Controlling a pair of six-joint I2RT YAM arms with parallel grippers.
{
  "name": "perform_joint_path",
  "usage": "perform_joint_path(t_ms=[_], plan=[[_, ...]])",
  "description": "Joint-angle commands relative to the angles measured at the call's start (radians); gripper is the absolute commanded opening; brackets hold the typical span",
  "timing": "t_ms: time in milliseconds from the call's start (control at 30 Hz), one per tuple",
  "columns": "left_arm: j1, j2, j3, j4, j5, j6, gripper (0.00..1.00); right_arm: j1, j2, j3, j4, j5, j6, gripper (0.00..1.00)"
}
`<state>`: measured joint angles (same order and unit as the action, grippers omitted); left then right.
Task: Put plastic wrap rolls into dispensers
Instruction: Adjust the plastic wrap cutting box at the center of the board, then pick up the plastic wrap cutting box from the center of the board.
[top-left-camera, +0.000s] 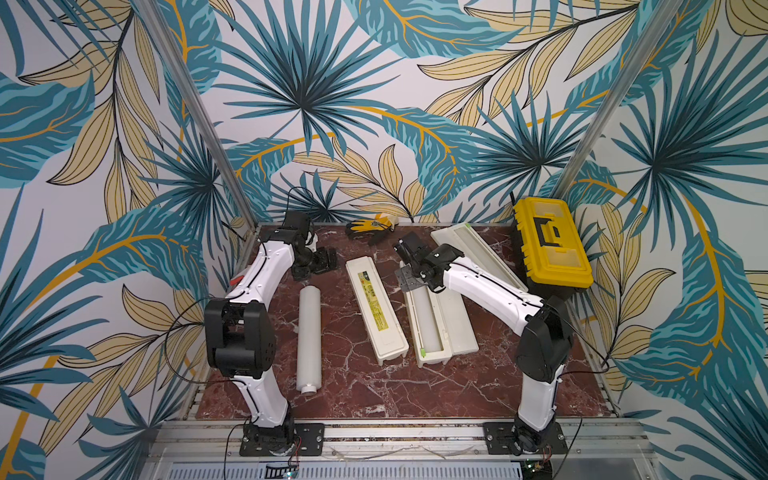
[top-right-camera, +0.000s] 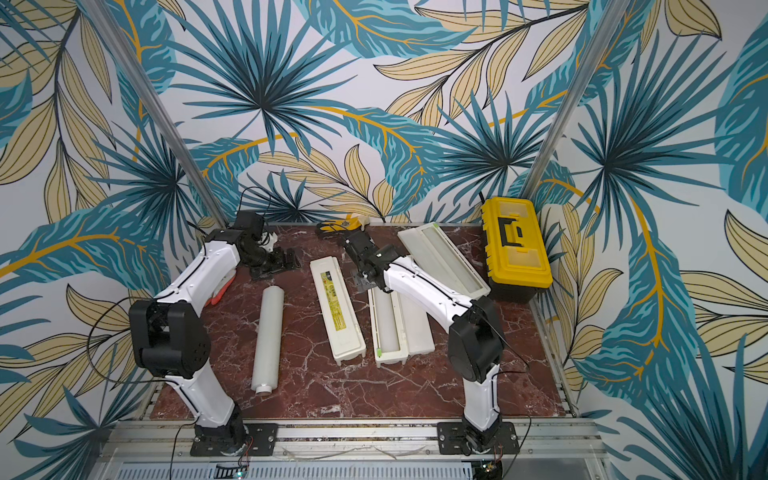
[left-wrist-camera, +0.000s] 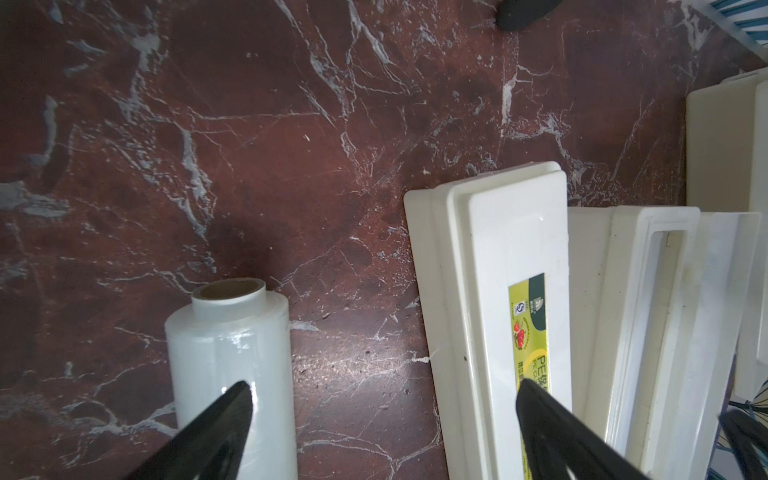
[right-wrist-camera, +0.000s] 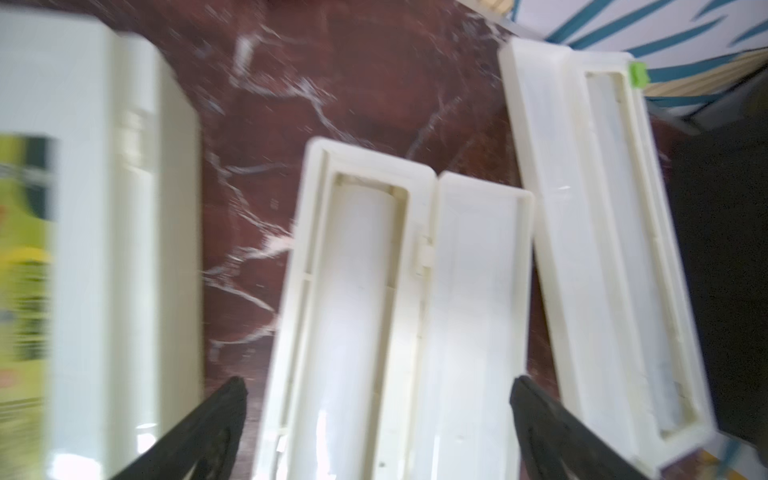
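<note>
At the left side of the marble table (top-left-camera: 374, 390), my left gripper (left-wrist-camera: 384, 385) hangs with jaws spread wide, holding nothing. Just beside it and toward my base lies the loose roll (top-left-camera: 308, 338), a smooth glossy white cylinder with a cardboard core. Its long axis runs from near to far, almost parallel to the closed dispenser (top-left-camera: 376, 309) at its right, a matte cream plastic box with a yellow-green label. My left arm is clearly the nearer one, so I judge this roll is its work, but that lid must be opened first. Next, the open dispenser (top-left-camera: 434, 359) already has a seated roll (top-left-camera: 428, 320). Above its far end my right gripper (right-wrist-camera: 378, 381) is released and empty. Further right, the third dispenser (top-left-camera: 478, 253) lies open beside the yellow toolbox (top-left-camera: 550, 245); its content I cannot tell.
</note>
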<state>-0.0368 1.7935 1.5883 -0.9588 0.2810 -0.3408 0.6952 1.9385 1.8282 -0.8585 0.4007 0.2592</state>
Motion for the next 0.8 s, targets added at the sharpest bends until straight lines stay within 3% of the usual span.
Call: perform_joint_path(t_ms=[0,200,533,767], plan=[[0.021,-0.009,-0.005,0.017,0.031,-0.004,0.99,0.029,0.123,0.113,0.020,-0.205,0.071,0.99],[0.056,-0.014,-0.027,0.039,0.049,-0.019,0.99,0.058,0.370,0.401,-0.046,-0.222,0.100,0.99],[0.091,-0.017,-0.043,0.043,0.081,-0.007,0.99,0.080,0.495,0.478,-0.015,-0.269,0.102,0.99],[0.094,-0.019,-0.062,0.050,0.097,-0.007,0.99,0.102,0.518,0.490,-0.038,-0.232,0.128,0.99]])
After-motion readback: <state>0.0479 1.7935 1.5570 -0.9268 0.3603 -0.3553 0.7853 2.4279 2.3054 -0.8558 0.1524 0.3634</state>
